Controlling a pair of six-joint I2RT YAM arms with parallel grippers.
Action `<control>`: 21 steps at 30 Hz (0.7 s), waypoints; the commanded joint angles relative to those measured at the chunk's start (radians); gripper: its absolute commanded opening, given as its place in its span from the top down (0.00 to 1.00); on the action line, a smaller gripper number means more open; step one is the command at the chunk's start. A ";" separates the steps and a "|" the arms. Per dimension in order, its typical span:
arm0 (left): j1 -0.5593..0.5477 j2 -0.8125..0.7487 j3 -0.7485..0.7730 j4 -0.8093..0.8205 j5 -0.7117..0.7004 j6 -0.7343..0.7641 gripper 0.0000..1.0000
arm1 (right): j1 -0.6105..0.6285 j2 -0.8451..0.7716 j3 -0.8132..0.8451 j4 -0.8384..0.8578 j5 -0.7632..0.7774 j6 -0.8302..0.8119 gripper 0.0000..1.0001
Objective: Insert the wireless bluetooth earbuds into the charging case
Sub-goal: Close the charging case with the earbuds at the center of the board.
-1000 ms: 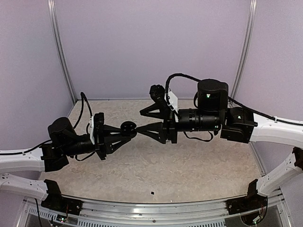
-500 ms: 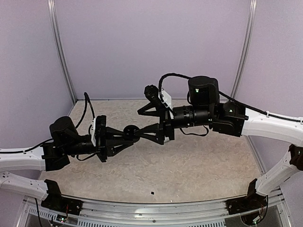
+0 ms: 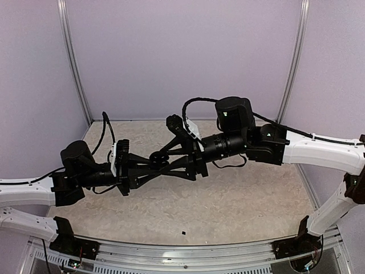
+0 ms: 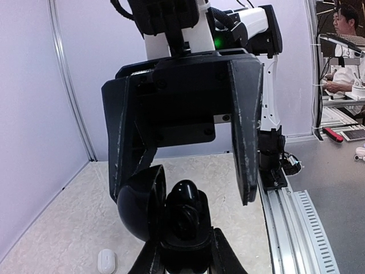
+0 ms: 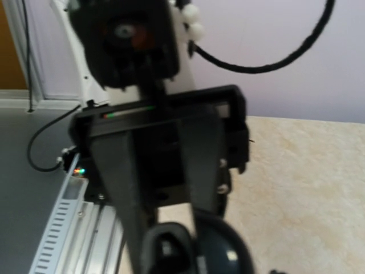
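Sliding closer since a second ago, the right claw (image 4: 183, 197) stands released, jaws astride the black round charging case clenched by the left claw (image 4: 182, 260), while a white object lies on the table (image 4: 57, 228) below that claw, a black earbud showing in the case, so insertion seems started.

Black fingers (image 5: 122, 182) at glossy black dome (image 5: 225, 254)

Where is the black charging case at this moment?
In the left wrist view, the black charging case is held open by the left end effector.
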 commanded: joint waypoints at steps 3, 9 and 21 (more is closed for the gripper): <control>0.026 0.005 0.034 0.034 -0.022 -0.042 1.00 | -0.008 -0.017 0.022 -0.015 -0.079 -0.010 0.42; 0.044 0.003 0.033 0.045 -0.037 -0.070 1.00 | -0.006 -0.021 0.012 -0.029 -0.102 -0.015 0.50; 0.055 -0.005 0.032 0.046 -0.027 -0.103 1.00 | -0.007 -0.046 -0.010 -0.047 -0.034 -0.047 0.58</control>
